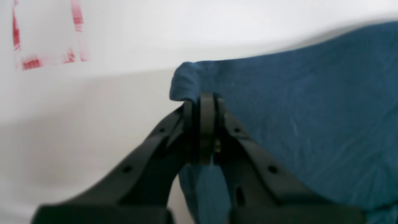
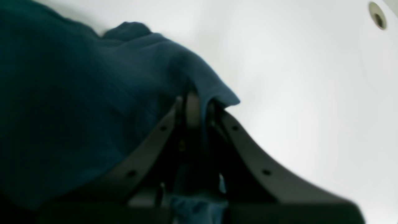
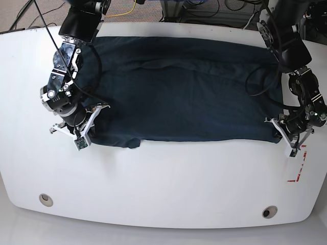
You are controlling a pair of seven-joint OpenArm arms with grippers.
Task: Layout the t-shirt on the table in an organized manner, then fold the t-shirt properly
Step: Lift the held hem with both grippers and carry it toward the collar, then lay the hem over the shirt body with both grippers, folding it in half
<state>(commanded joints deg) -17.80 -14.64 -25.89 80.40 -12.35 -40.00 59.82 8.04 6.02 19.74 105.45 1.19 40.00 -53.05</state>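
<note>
Both grippers pinch the t-shirt. We see the left gripper from its wrist camera, with its two black jaws pressed tight together on a corner of the blue cloth. A small fold of cloth bulges just above the tips. In the base view this left gripper sits at the shirt's near corner on that view's right side, close to the red tape marks.

We see the right gripper in its own wrist camera too. Its jaws are also closed tight, and a flap of shirt hangs over the tips. In the base view it holds the near corner on that view's left side.

We see the t-shirt lying spread across the far half of the table. It is mostly flat, with soft wrinkles through the middle. Near the right gripper, a small bit of cloth sticks out toward the front edge.

We also see two round grey holes near the front edge of the white table, one on each side.
</note>
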